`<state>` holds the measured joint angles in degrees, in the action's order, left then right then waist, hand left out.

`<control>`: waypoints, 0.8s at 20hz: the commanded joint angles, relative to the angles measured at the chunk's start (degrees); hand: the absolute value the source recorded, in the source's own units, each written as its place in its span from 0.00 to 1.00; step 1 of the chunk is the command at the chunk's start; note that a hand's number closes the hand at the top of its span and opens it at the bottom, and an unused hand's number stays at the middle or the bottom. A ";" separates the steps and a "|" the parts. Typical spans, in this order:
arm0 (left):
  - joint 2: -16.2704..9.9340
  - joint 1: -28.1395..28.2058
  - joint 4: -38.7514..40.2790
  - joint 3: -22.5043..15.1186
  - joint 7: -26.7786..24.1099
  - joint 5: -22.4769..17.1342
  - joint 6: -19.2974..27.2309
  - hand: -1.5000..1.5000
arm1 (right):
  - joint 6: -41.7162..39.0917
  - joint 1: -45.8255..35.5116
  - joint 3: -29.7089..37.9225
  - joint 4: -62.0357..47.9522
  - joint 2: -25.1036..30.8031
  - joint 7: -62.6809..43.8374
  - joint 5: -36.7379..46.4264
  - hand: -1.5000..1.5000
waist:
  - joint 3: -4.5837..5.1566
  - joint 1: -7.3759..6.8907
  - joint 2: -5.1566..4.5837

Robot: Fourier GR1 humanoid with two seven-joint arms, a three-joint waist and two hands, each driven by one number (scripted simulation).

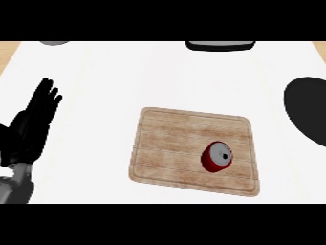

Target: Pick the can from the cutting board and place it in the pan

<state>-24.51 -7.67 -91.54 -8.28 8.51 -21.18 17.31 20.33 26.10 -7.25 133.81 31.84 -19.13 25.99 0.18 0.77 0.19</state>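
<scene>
Head view: red can (pixel 217 156) untouched near cutting board's (pixel 167 143) right edge, black pan (pixel 318 115) at counter's (pixel 123 76) right edge, left hand (pixel 33 125) resting released at left edge, right hand unseen; whole task pending.

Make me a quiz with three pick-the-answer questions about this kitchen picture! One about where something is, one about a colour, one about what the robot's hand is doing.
1. Where is the can?
A. in the pan
B. on the cutting board
C. in the robot's hand

2. What colour is the can's side?
A. red
B. green
C. yellow

3. How is the left hand?
A. curled round the can
C. pressing on the board
B. open, fingers up, holding nothing

Answers:
1 B: it sits on the right part of the cutting board, apart from the black pan at the right edge.
2 A: its side is red, its top grey.
3 B: it rests at the left, far from the can.
</scene>
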 commanded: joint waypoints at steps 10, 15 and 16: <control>2.48 -3.47 2.80 -0.96 0.49 1.37 -1.76 0.50 | -26.15 -25.28 -9.21 -1.83 11.16 -35.05 2.15 0.00 | 0.06 -2.92 -0.69; 2.38 -4.60 1.22 -0.99 1.95 2.27 -0.85 0.50 | -37.23 -27.58 -14.66 -5.17 10.62 -41.89 -8.00 0.00 | 0.00 -2.76 -0.53; 1.85 -4.32 1.52 -0.44 2.10 1.54 -1.95 0.50 | -39.29 -30.51 -14.67 -6.88 10.31 -44.00 -10.01 0.00 | 0.02 -3.13 -0.62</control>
<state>-22.22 -11.44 -89.53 -9.02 9.55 -19.43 16.03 -11.07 0.38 -18.68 129.42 42.43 -55.60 21.34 0.21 -2.02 -0.42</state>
